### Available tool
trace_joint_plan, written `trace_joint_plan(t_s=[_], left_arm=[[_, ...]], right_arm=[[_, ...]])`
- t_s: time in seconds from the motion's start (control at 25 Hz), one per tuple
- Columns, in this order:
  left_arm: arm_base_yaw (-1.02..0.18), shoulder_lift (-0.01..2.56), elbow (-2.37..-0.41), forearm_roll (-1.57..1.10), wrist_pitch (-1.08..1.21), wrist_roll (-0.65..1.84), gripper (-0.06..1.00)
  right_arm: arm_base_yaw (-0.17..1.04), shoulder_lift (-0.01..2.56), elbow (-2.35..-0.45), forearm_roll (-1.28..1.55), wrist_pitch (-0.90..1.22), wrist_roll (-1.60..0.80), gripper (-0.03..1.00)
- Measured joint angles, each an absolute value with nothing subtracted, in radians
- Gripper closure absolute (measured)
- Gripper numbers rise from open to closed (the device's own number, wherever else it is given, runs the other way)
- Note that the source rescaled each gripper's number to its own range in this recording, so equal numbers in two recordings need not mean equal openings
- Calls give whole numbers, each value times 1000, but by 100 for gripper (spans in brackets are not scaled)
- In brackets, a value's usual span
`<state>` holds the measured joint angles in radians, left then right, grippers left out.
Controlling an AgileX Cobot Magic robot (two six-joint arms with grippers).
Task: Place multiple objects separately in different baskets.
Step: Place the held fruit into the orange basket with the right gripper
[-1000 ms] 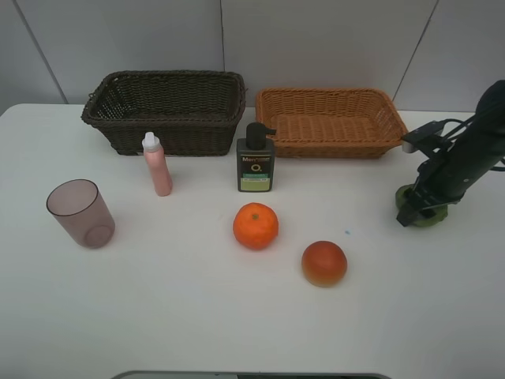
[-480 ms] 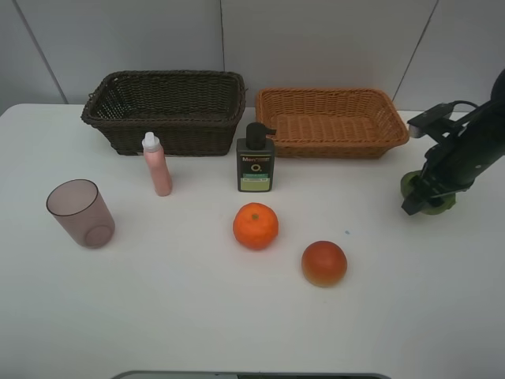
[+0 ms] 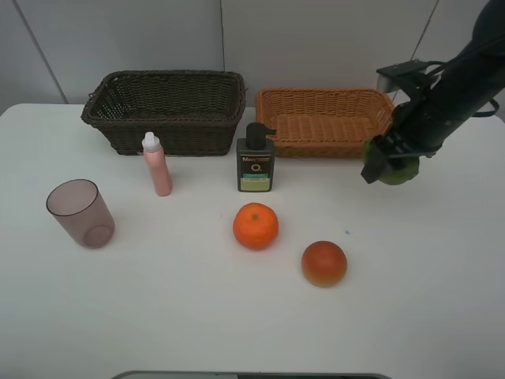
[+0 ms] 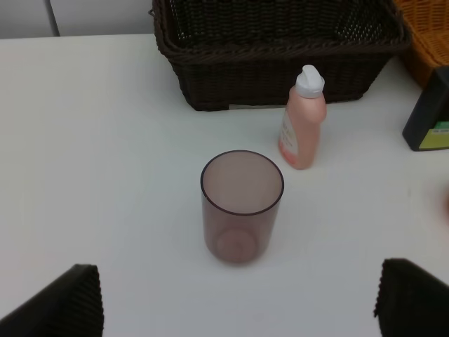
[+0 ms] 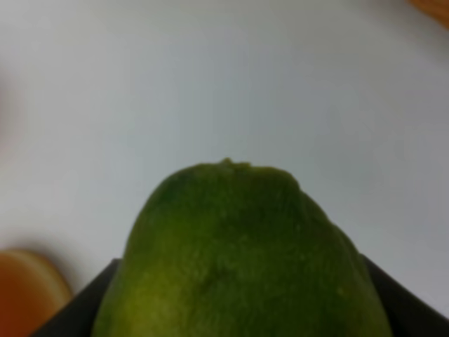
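White table point(image 3: 158, 316), grey wall panels behind. Right gripper point(image 3: 392, 162) holds the green fruit point(image 3: 401, 174) in the air, just in front of the tan basket point(image 3: 327, 118) at its right end, jaws partway closed around it. Step looks like: carry to basket. Do it well: clear the wicker rim with height, centre over the basket, lower, then release so it can't roll out. Left gripper point(image 4: 238, 302) is spread wide, holds nothing, hovers near the cup point(image 4: 242, 203).

My bench: white table point(image 3: 158, 316) w/ rounded back-left corner, soft even light. Behind it pale grey wall panels point(image 3: 316, 39) w/ thin dark seams.
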<state>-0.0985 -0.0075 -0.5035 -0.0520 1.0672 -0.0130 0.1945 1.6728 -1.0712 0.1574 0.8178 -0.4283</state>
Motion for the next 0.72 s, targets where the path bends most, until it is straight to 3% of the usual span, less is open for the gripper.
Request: trace_joint_plan(t_s=[0.36, 0.72], left_arm=[[-99, -8, -504, -52, 1067, -13, -6], [-99, -8, -504, -52, 1067, -13, -6]], right_arm=[[309, 1674, -1305, 38, 869, -59, 62], [342, 1693, -1446, -83, 861, 196, 62]])
